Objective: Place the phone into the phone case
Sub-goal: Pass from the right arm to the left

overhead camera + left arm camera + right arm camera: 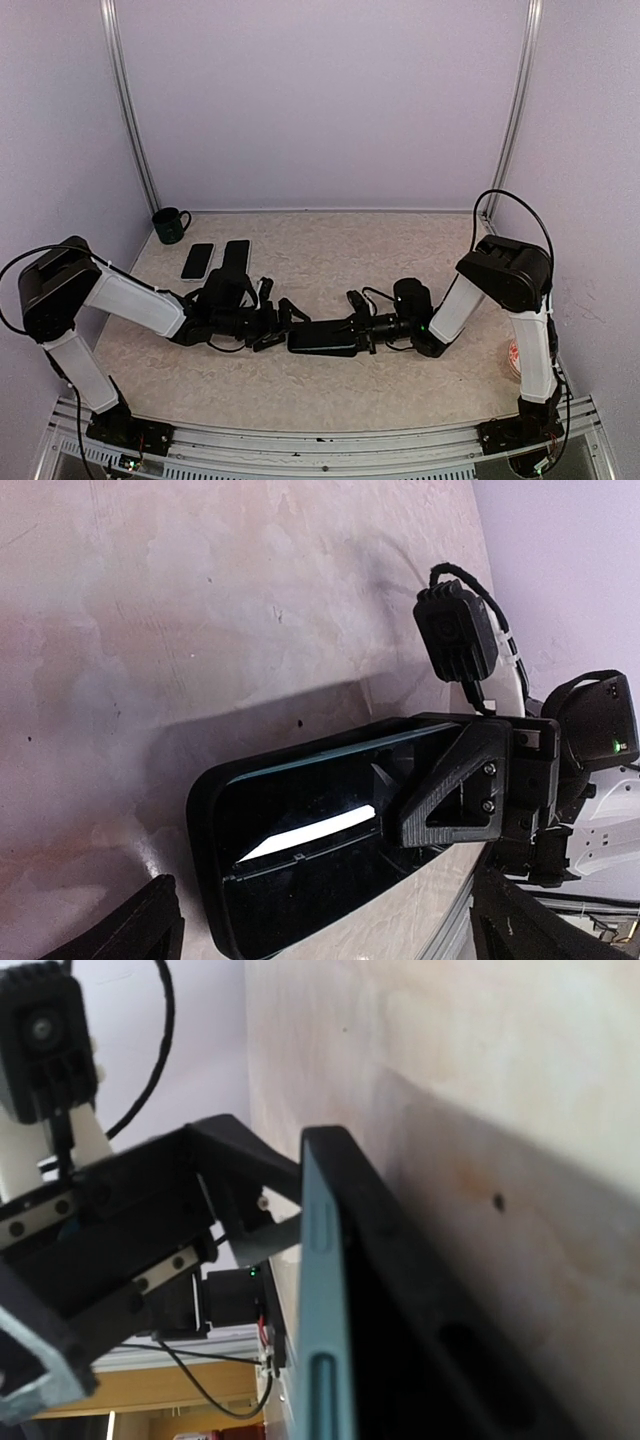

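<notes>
**Left arm:** reached low across the table [330,250] toward the centre, forearm nearly level. The left gripper [283,322] is held just left of the phone, fingers [135,930] spread wide, nothing between them.

**Right arm:** elbow raised at the right, wrist dropped low and pointed left. The right gripper [360,326] is clamped on the right end of the phone.

**Phone** [300,815]: at table centre between both grippers, dark screen, teal side edge. It is set against the black phone case [203,820]; full seating cannot be told.

**Far left:** dark mug [170,225]; two dark flat slabs [197,260] laid side by side.
</notes>
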Robot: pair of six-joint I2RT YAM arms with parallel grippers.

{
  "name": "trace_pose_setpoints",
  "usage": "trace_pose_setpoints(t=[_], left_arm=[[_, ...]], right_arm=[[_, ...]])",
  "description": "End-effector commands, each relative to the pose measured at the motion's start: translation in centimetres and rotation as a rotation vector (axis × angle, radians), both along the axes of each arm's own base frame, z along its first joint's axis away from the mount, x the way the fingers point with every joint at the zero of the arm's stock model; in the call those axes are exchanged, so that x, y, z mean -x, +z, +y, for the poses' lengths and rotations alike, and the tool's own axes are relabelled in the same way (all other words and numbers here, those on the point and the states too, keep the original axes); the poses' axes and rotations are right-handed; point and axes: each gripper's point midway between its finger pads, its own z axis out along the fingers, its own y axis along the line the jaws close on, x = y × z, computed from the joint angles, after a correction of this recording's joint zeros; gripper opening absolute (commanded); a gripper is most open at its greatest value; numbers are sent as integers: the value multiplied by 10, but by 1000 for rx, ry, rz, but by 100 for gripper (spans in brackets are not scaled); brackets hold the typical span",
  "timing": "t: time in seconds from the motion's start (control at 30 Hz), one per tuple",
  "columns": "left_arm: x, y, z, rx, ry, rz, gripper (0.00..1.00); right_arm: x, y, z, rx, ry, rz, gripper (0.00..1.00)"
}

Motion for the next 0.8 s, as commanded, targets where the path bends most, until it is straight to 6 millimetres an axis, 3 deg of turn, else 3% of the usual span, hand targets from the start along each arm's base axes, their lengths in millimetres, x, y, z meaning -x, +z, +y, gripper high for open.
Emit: trace_pose_setpoints(t=[0.0, 0.3, 0.77], left_arm=[[2, -2, -5, 10, -19, -1, 96], [5, 2, -16, 42, -48, -2, 93], [12, 35, -34, 201, -123, -45, 78]], right_arm=[[4, 43, 7, -118, 36, -129, 0], [10, 45, 15, -139, 70, -139, 0], [13, 39, 22, -140, 91, -130, 0]])
